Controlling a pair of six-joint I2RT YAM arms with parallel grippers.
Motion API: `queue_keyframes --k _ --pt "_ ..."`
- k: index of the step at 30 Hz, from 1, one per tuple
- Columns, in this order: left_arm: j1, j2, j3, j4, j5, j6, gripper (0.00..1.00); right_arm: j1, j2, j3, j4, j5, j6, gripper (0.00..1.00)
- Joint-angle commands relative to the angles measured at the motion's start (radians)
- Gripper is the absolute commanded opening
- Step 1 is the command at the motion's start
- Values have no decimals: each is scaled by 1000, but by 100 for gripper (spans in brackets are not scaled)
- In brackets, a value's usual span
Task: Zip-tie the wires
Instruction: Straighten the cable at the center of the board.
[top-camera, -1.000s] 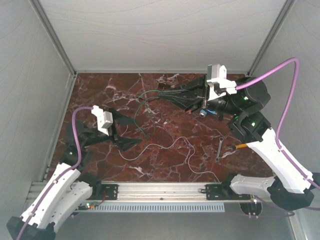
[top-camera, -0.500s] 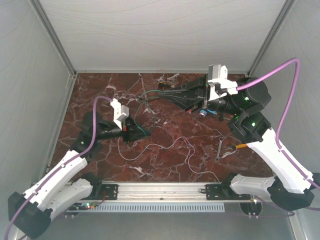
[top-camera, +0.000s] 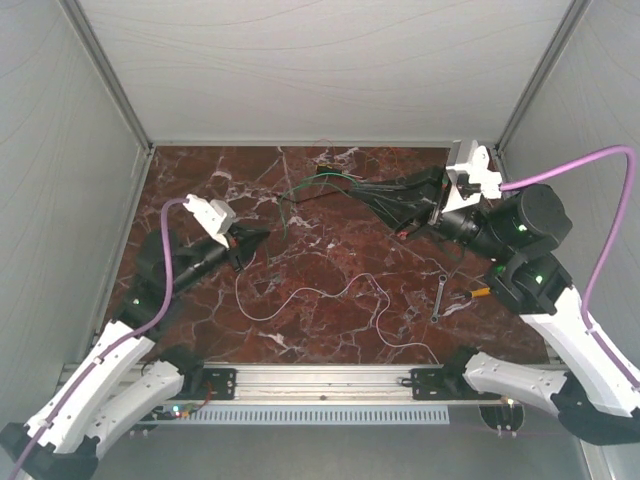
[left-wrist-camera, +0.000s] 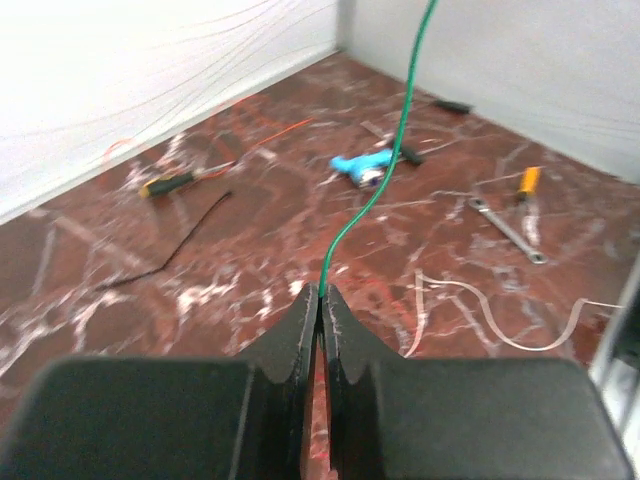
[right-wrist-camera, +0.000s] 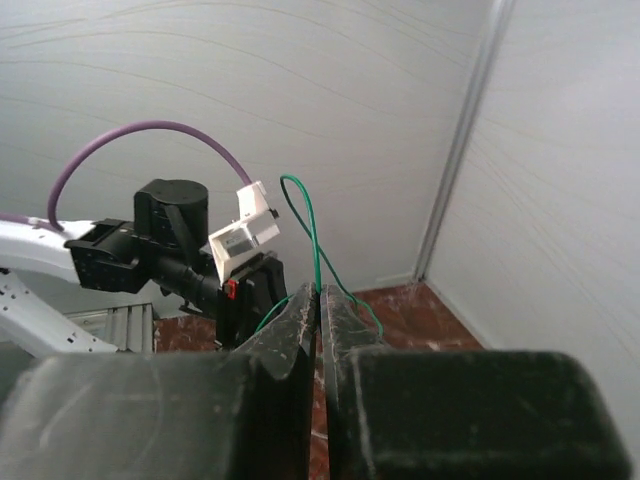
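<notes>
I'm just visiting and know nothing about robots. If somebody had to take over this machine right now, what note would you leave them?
Left gripper: shut on the green wire.
Right gripper: shut on the same green wire, held up off the table.
White wire: loose on the table towards the front. Orange wire: on the table near a wall.
Thin black strip, probably the zip tie: lying untouched.
Done: one wire gripped by both arms; nothing tied.
Left: gather the other wires with it, loop the tie round the bundle, pull tight.
</notes>
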Motion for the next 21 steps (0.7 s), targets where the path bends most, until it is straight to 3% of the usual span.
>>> queue_keyframes --k 1,8,12,21 --pt "-2 -16 46 -147 -271 105 0 6 -45 -37 -150 187 82 0" --pt "-1 -35 66 -179 -508 83 0 6 -73 -15 -404 494 96 0" --pt "-2 -46 98 -229 -426 91 0 6 -80 -49 -458 733 88 0" --pt "-1 -48 161 -337 -419 42 0 5 1 -13 -572 1100 86 0"
